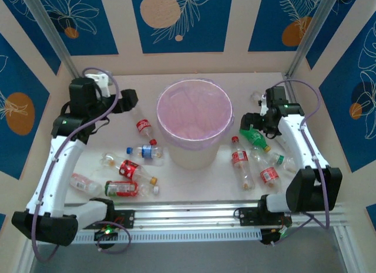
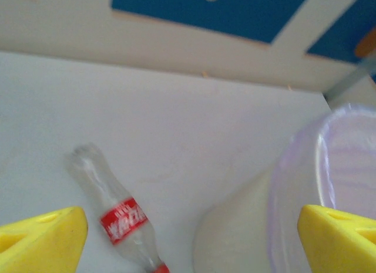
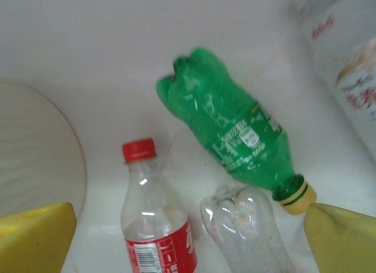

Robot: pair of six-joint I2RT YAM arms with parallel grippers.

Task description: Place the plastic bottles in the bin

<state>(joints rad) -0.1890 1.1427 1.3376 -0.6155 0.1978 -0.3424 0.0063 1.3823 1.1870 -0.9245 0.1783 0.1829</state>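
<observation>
The bin [image 1: 191,158] stands mid-worktop [image 1: 135,88], with plastic bottles [image 1: 241,158] lying on both sides. The green bottle [image 3: 235,132] lies just ahead of the right end effector [image 3: 191,214], which is released wide. Its long axis runs diagonally, yellow cap toward the right finger. The left end effector [image 2: 192,217] is also released and empty.

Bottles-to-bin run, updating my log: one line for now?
left gripper open, near red-labelled bottle | right gripper open, near green bottle | bin: no bottles seen inside

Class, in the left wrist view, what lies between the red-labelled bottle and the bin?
Nothing: a bare strip of table separates the bottle from the bin, as the left wrist view shows.
</observation>
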